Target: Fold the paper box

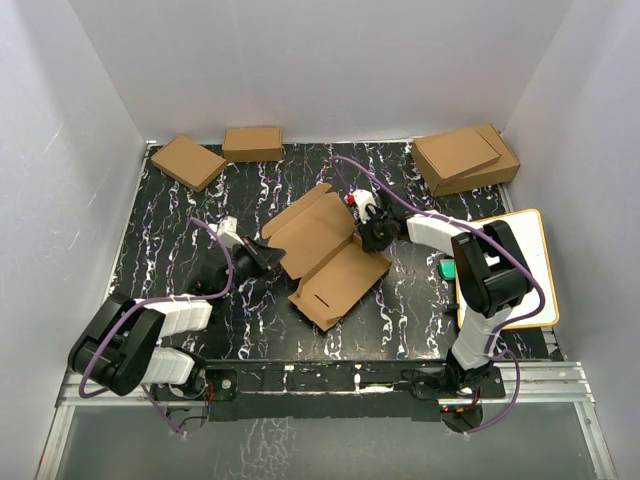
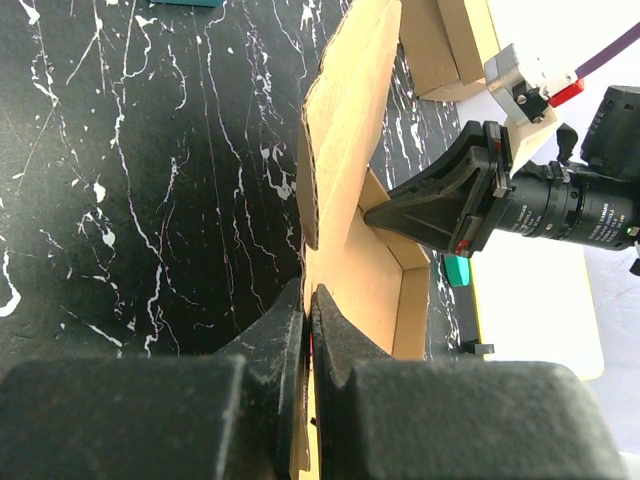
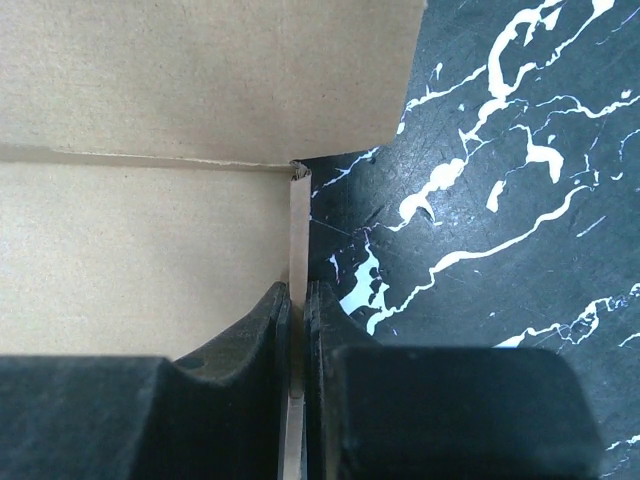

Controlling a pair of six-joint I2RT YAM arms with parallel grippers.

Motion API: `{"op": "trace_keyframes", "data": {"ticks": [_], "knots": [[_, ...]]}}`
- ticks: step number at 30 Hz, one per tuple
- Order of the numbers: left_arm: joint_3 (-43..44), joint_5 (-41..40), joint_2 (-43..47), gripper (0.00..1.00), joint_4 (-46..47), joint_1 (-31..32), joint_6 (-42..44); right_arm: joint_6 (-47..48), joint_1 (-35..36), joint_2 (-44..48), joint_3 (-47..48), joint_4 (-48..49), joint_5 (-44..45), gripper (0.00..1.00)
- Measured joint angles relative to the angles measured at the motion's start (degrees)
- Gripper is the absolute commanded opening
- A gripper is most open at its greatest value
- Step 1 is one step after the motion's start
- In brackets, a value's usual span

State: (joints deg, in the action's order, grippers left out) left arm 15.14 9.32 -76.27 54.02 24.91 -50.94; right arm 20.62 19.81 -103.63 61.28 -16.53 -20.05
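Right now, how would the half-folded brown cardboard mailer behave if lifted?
Probably light: the brown corrugated-cardboard mailer sheet looks thin and single-layer. Likely stiff within its panels, yet apt to hinge at the visible creases, where side walls stand up.

We see a black tabletop (image 1: 165, 215) veined with white, enclosed by plain white panels (image 1: 320, 60). At its far left lies an angled small cardboard box (image 1: 188, 162), with a second small cardboard box (image 1: 252, 143) just beside it against the back. At the far right, two larger brown boxes (image 1: 466, 158) sit stacked. A white board (image 1: 535, 262) with a tan rim lies along the right edge. A small teal object (image 1: 446, 268), too blurred for us to name, sits at its left side.
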Motion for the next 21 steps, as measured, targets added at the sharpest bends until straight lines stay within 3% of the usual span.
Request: {"op": "trace_keyframes", "data": {"ticks": [4, 8, 21], "knots": [[0.2, 0.0, 0.4, 0.0, -0.5, 0.1, 0.4, 0.2, 0.4, 0.2, -0.2, 0.1, 0.5, 0.29], [0.2, -0.2, 1.5, 0.0, -1.9, 0.1, 0.9, 0.5, 0.1, 0.5, -0.2, -0.2, -1.0, 0.41], [0.3, -0.8, 3.3, 0.0, -4.0, 0.1, 2.1, 7.9, -2.4, 5.2, -0.2, -6.1, -5.6, 0.41]]}}
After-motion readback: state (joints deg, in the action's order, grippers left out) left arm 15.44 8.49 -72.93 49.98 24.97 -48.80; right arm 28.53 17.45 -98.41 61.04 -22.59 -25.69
